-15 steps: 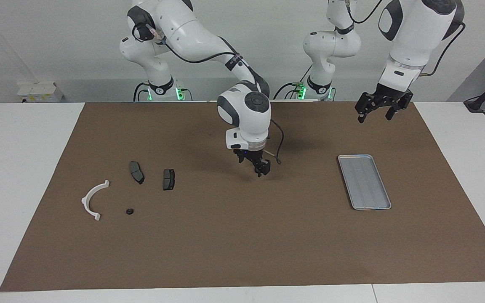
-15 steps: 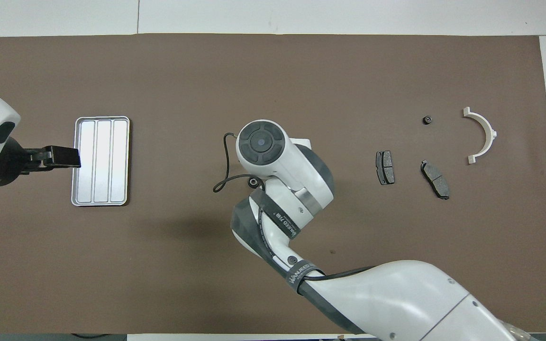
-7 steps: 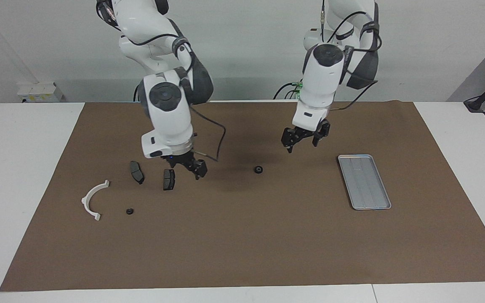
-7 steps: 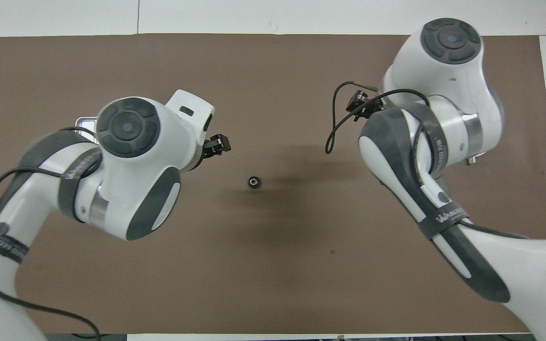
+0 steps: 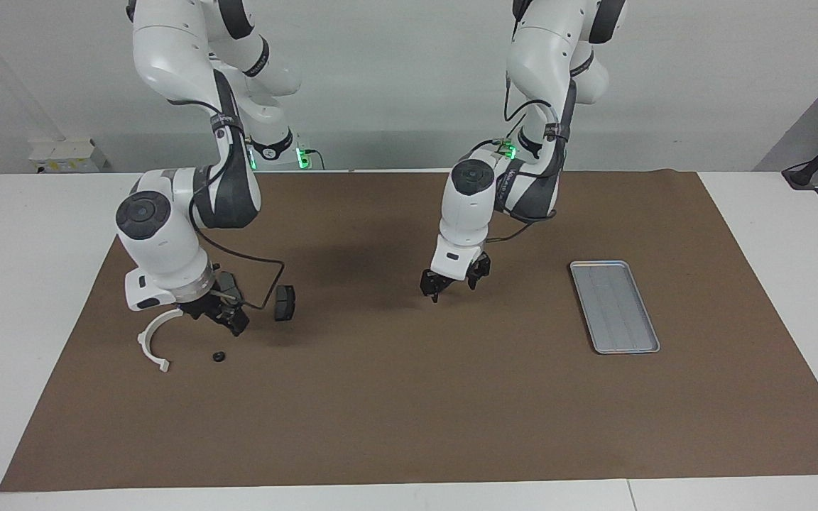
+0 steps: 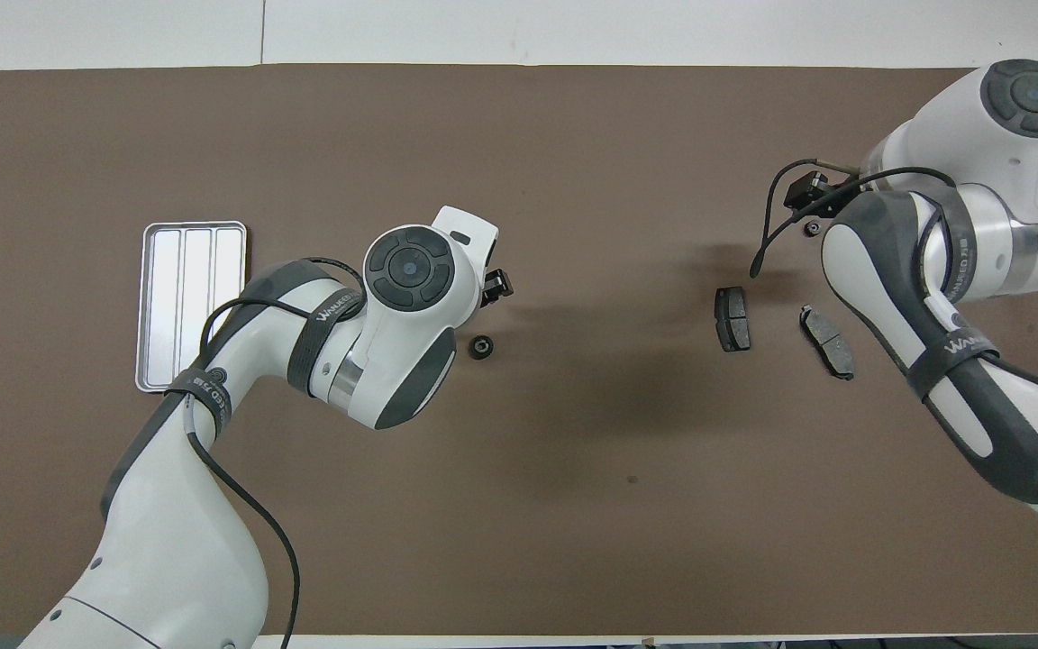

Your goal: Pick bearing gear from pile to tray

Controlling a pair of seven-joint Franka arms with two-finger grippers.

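The pile lies toward the right arm's end: a white arc bracket [image 5: 152,341], a small black round piece [image 5: 219,356] and a dark brake pad [image 5: 284,302]. The overhead view shows both brake pads [image 6: 732,318] [image 6: 827,341]. My right gripper [image 5: 228,321] hangs low over the pile, between the bracket and the pad. A black bearing gear [image 6: 481,347] lies alone mid-mat. My left gripper [image 5: 454,282] is open and low over it, hiding it in the facing view. The empty silver tray [image 5: 615,306] [image 6: 193,306] lies toward the left arm's end.
A brown mat [image 5: 409,411] covers the table, with white table edge [image 5: 25,284] at both ends. The right arm's wrist hides the bracket in the overhead view.
The right gripper left a gear mid-mat and swung back to the pile. The left arm swung from over the tray's end to the gear and came down low.
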